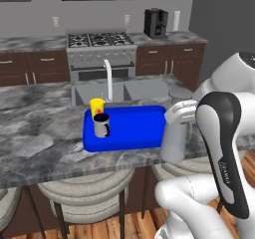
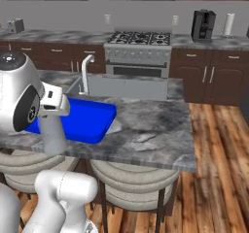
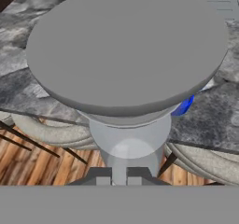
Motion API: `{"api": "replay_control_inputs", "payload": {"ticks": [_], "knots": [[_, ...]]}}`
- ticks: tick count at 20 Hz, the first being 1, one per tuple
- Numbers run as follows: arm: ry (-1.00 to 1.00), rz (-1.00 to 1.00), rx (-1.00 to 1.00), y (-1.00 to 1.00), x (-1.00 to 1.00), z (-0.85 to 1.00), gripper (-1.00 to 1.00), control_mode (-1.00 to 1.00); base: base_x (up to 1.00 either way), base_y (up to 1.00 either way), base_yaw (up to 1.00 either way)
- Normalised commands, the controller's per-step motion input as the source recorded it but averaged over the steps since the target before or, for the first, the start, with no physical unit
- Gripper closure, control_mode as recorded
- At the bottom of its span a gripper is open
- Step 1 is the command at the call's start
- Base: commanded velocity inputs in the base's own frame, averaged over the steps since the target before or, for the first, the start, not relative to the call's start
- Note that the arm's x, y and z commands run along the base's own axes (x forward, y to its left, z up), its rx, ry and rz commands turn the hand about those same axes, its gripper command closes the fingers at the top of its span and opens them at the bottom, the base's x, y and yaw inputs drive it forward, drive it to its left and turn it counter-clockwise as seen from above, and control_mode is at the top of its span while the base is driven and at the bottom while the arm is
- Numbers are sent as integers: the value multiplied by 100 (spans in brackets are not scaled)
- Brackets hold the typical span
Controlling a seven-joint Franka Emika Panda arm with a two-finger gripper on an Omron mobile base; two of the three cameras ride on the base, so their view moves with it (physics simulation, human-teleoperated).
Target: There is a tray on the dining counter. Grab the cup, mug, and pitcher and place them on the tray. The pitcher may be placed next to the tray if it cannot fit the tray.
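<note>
The blue tray (image 1: 137,131) lies on the dining counter (image 1: 40,133) in front of the sink. On its left part stand the yellow cup (image 1: 97,105) and, just in front of it, the grey mug (image 1: 101,125). The translucent grey pitcher (image 1: 173,144) hangs upright just off the tray's right end, near the counter's front edge. My gripper (image 1: 182,111) is shut on the pitcher's handle. In the right base view the pitcher (image 2: 52,132) hangs from the gripper (image 2: 54,104) in front of the tray (image 2: 90,118). The hand view looks down on the pitcher lid (image 3: 126,50); a blue corner of the tray (image 3: 185,105) peeks out beside it.
Sink and faucet (image 1: 108,78) sit behind the tray. Round stools (image 1: 84,188) stand under the counter's front edge. The counter stretches bare to the right (image 2: 151,125). Stove (image 1: 101,49) and coffee machine (image 1: 156,23) line the back wall.
</note>
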Motion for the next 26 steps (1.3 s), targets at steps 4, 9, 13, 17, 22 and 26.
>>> {"api": "replay_control_inputs", "payload": {"ticks": [4,9,13,17,22,26], "knots": [[0,0,0,0,0,0,100,100,62,-16,-4],[0,0,0,0,0,0,100,100,67,-4,0],[0,0,6,-6,60,3,100,-100,19,-1,0],[-1,0,14,-19,59,38,100,-100,0,0,0],[0,0,8,-7,53,39,100,-100,0,0,0],[0,0,0,0,61,8,100,-100,0,0,0]]}}
